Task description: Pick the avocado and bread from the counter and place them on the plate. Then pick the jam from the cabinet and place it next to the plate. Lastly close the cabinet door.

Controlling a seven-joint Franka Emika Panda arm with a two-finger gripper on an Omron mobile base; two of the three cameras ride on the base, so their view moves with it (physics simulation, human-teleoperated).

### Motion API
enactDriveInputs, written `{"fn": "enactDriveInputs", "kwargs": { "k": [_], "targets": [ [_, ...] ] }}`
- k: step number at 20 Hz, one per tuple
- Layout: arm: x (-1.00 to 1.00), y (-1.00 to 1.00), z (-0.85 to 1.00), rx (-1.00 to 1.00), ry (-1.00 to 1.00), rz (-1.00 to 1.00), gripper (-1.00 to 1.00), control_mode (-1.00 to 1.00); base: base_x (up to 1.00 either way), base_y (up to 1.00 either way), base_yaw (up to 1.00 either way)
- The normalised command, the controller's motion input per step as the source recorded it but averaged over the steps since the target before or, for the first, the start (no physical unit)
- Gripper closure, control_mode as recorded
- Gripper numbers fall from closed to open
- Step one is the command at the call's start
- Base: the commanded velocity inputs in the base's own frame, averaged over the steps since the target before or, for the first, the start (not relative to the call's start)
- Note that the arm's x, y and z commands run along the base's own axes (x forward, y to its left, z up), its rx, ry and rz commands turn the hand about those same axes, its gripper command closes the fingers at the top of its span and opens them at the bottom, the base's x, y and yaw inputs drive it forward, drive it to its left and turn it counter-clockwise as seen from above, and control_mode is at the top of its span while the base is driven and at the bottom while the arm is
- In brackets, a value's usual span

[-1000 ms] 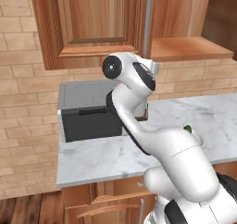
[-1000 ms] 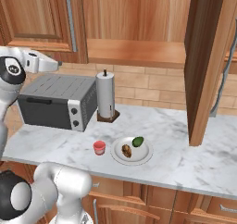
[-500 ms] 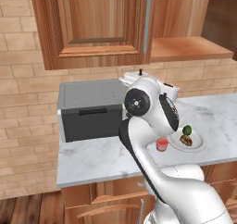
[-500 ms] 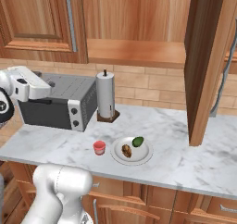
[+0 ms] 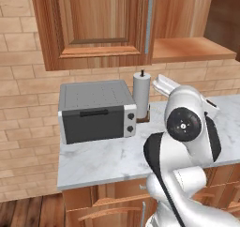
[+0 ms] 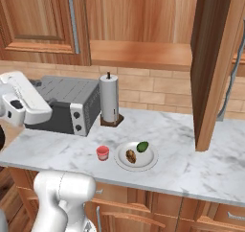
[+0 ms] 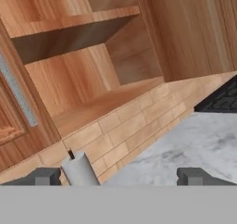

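Gripper (image 7: 118, 177) tips stand far apart at the bottom of the hand view, spread wide with nothing between them but brick wall, marble and the top of the paper-towel roll. Seen from the right base camera, the white hand sits at the left edge of the frame, in front of the toaster oven (image 6: 64, 104), well apart from the food.

At lower centre of the right base view the plate (image 6: 151, 161) lies on the counter (image 6: 201, 164), with the avocado (image 6: 142, 146) on its upper right part and the bread (image 6: 130, 155) on its left part, the two close together. The jam (image 6: 102, 152) stands on the marble just beside the plate's left rim, not on it. All three lie to the right of the hand in that frame, with bare marble between.

Further back, a paper-towel roll (image 6: 109, 98) stands upright on its holder beside the toaster oven's right end. Above, the cabinet (image 6: 143, 53) is open, its wooden shelf bare. The cabinet door (image 6: 213, 63) juts forward at the right of the frame, edge toward the camera.

Through the hand camera, tilted, the open cabinet's shelf fills the upper left, and the top of the paper-towel roll shows at the lower left, next to the left fingertip (image 7: 40, 176).

From the left base camera the arm's white bulk at lower right covers the counter where the plate would be.
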Motion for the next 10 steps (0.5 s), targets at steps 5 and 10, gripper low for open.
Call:
{"fn": "enactDriveInputs", "kwargs": {
  "k": [5, 10],
  "targets": [
    [-0.75, -0.61, 0.11, 0.09, -0.13, 0.0, -1.0, -1.0, 0.0, 0.0, 0.0],
    [-0.62, -0.65, 0.05, 0.06, -0.1, 0.0, -1.0, -1.0, 0.0, 0.0, 0.0]
  ]
}}
